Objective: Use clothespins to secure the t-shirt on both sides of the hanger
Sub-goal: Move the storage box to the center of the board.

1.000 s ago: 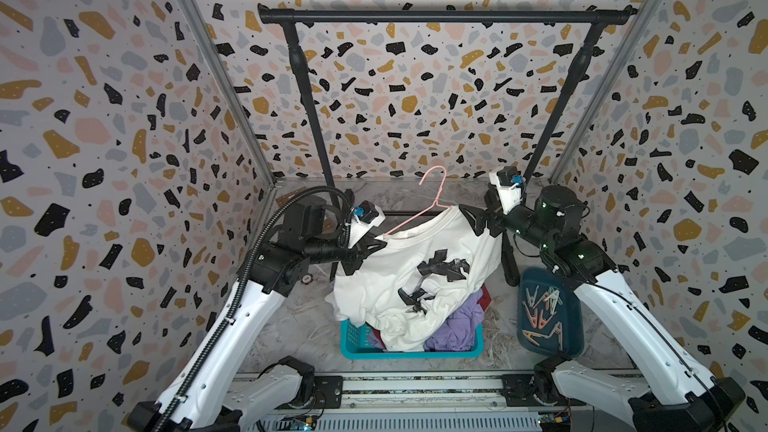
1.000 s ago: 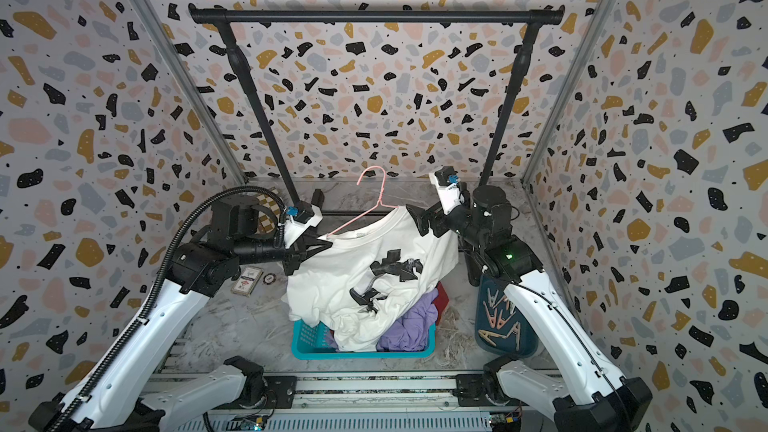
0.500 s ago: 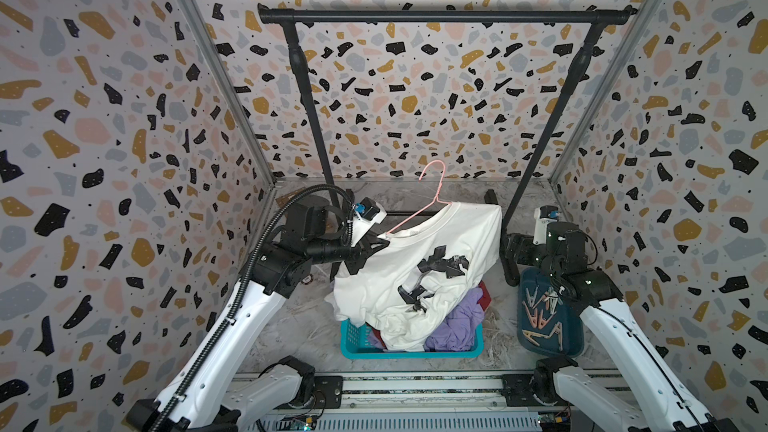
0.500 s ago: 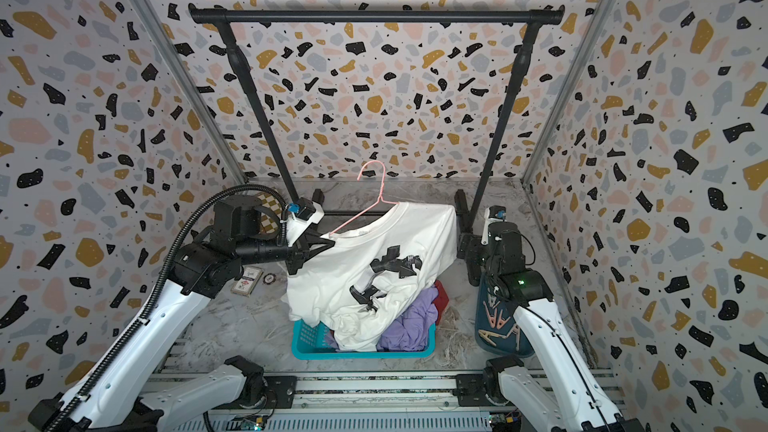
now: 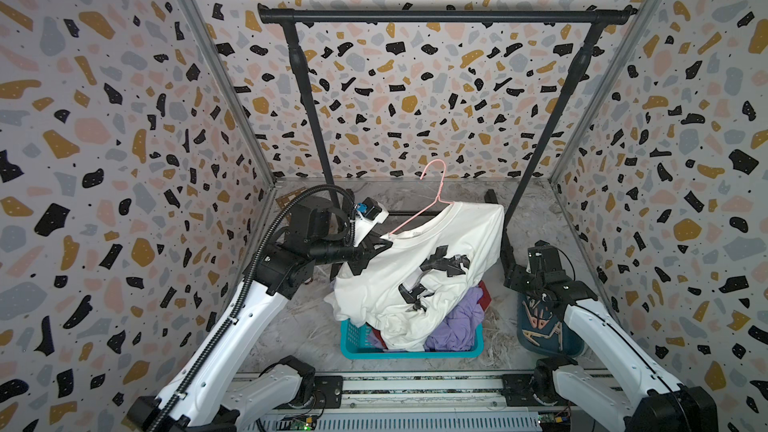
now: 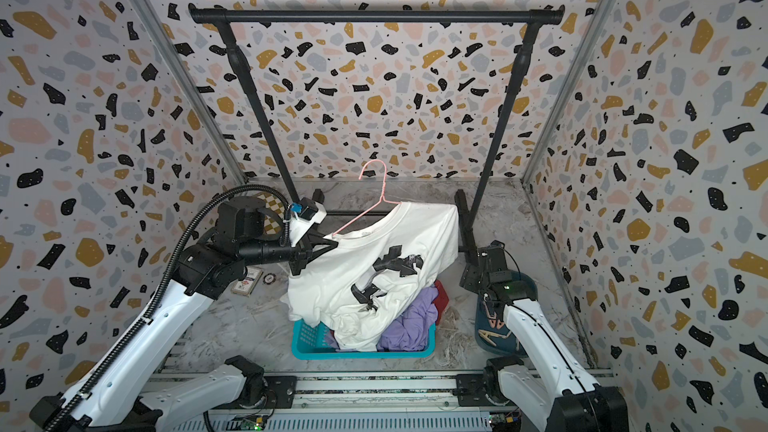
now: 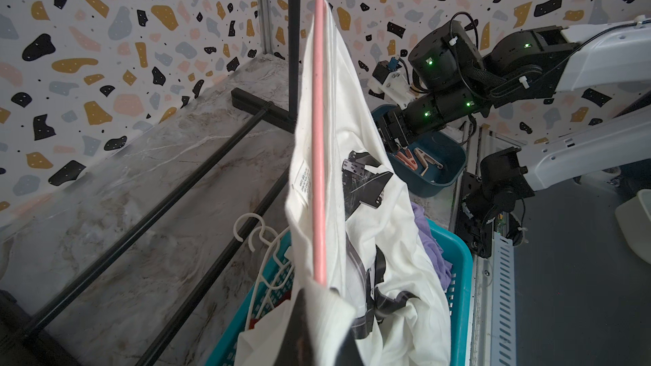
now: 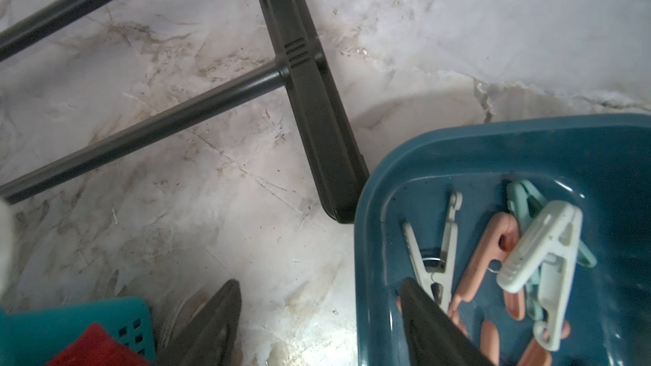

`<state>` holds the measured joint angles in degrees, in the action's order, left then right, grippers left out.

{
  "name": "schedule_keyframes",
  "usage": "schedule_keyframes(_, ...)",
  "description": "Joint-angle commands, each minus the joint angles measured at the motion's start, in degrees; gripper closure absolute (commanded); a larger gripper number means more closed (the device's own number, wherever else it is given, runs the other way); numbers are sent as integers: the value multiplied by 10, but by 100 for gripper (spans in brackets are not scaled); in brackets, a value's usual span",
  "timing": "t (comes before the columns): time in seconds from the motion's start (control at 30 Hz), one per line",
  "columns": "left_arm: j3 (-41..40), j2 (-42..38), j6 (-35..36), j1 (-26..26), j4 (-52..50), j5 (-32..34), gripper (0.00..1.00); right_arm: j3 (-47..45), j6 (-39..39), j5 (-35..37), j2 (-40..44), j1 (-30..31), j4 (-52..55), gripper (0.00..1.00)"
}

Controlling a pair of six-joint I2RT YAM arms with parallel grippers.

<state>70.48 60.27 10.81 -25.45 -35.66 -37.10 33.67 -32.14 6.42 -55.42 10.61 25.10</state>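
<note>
Pink first: pinching hanger [image 7: 318, 100] and t-shirt [image 5: 469, 234] in left gripper [image 5: 384, 243] for steadiness; hovering right gripper [image 8: 317, 283], spread, over tub [image 8: 366, 241] of clothespins [image 8: 542, 251].

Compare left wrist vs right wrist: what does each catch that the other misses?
Left wrist only: pink wire hanger carrying the white printed t-shirt, plus spare white plastic hangers in the teal slotted plastic basket. Right wrist only: mint-green plastic clothespin and white plastic clothespin. Both: that basket, dark blue plastic tub of pink plastic clothespins, black metal rack foot, the open right hand at the tub.
</note>
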Motion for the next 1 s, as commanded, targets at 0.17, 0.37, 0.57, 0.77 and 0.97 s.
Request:
schedule_keyframes(0.17, 2, -1, -14, -2, 58, -17, 100, -34, -41, 2, -13, -1, -21, 50)
schedule_keyframes(0.37, 2, -1, -14, -2, 60, -18, 100, -47, -35, -11, -24, 5, -37, 70)
schedule_keyframes(0.57, 5, 2, -13, -2, 59, -14, 100, -45, -42, 6, -24, 52, -22, 90)
schedule_keyframes(0.77, 7, 3, -11, -2, 59, -12, 100, -55, -59, 6, -22, 91, -17, 94)
schedule_keyframes(0.97, 8, 9, -12, -2, 57, -16, 100, -56, -64, 12, -2, 99, -1, 68)
